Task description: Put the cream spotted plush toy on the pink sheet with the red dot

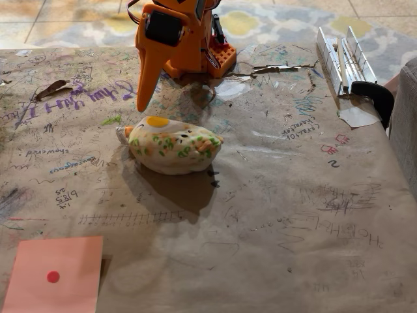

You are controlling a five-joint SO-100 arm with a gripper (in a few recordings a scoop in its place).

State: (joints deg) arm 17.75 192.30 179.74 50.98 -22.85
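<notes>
Right, here is what I read off the fixed view from my end.

Arm: orange, standing at the back of the table near the top centre, its body folded over and the gripper (pixel 144 98) pointing down toward the tabletop.

Claw: I see one long orange finger tapering to a tip just above the paper; the second finger is hidden behind it, so I cannot tell whether the claw is spread or pressed together. Nothing is in it.

Cream spotted plush toy (pixel 174 151): lying on the table in the middle of the picture, just in front of and slightly right of the claw tip, apart from it. Its yellow circle patch faces up near the left end, with green and orange spots across the body.

Pink sheet with the red dot (pixel 55 274): flat in the bottom left corner of the picture, well apart from the plush, dot near its centre, nothing resting on it.

Table (pixel 293 215): covered in brown paper full of handwritten scribbles.

Far right: a white slatted object (pixel 344 59) lies at the table's back edge.
</notes>
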